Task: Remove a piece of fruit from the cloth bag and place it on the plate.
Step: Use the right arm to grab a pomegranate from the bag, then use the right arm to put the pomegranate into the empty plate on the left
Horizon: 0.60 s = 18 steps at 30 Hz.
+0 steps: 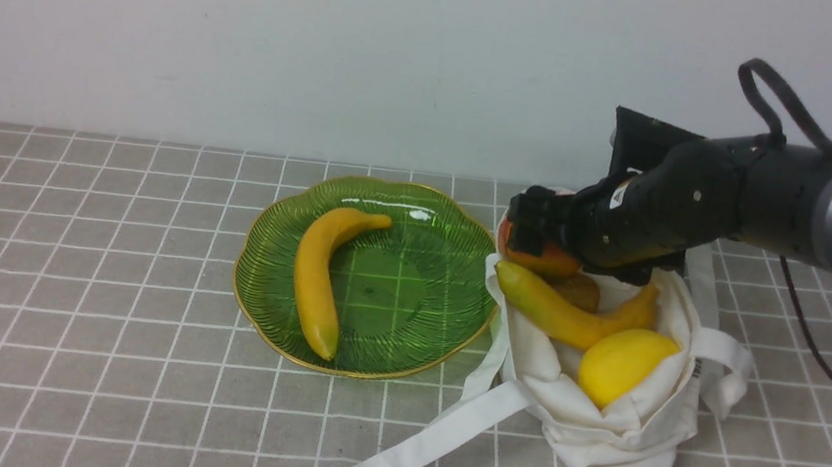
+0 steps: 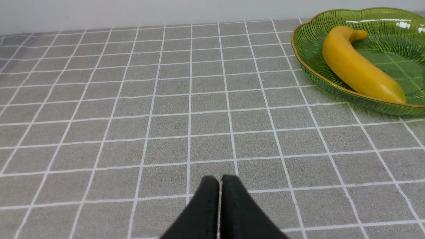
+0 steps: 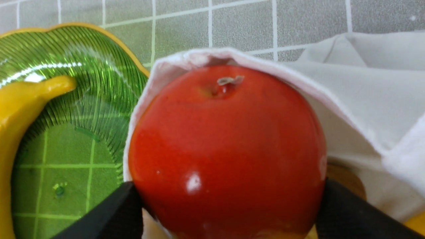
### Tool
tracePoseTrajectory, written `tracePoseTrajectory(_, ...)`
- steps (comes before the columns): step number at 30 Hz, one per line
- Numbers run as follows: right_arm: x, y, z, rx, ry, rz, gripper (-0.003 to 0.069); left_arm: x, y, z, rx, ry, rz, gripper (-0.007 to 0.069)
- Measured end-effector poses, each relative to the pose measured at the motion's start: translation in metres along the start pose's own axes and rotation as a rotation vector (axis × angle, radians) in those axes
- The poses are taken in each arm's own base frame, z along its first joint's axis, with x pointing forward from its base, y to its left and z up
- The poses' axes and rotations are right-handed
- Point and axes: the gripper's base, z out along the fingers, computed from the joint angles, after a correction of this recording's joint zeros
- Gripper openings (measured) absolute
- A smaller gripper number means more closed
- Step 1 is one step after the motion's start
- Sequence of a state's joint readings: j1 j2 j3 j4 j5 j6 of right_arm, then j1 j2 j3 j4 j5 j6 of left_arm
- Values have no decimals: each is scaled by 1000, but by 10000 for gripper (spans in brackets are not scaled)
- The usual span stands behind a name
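Nearest, left gripper over grey counter w/ white grid lines, jaws pressed together, nothing btwn. Off-white canvas tote bag slumps at right, flat strap trailing fwd; round yellow lemon & yellow banana in its mouth. Ribbed green glass plate w/ gold rim just beside it holds a 2nd banana. Glossy red-orange pomegranate sits at bag's far lip, right gripper jaws clamped on its sides. Plain white wall behind.
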<state>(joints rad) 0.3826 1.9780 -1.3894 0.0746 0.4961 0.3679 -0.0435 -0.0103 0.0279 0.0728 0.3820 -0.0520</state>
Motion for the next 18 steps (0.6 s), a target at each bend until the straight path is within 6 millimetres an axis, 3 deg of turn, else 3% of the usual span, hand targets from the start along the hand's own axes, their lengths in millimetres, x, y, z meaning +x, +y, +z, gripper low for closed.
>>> tracePoseTrajectory(5, 0, 0, -6, 23, 19, -41, 610, 0, 0, 0, 0, 0, 0, -7)
tracePoseTrajectory(11, -4, -2, -41, 84, 62, -113, 610, 0, 0, 0, 0, 0, 0, -7)
tracePoseTrajectory(15, -12, 5, -90, 67, 44, -97, 610, 0, 0, 0, 0, 0, 0, -7)
tracePoseTrajectory(16, -13, 5, -92, 65, 39, -97, 610, 0, 0, 0, 0, 0, 0, -7)
tracePoseTrajectory(18, -12, 19, -114, 0, 25, -80, 610, 0, 0, 0, 0, 0, 0, -7)
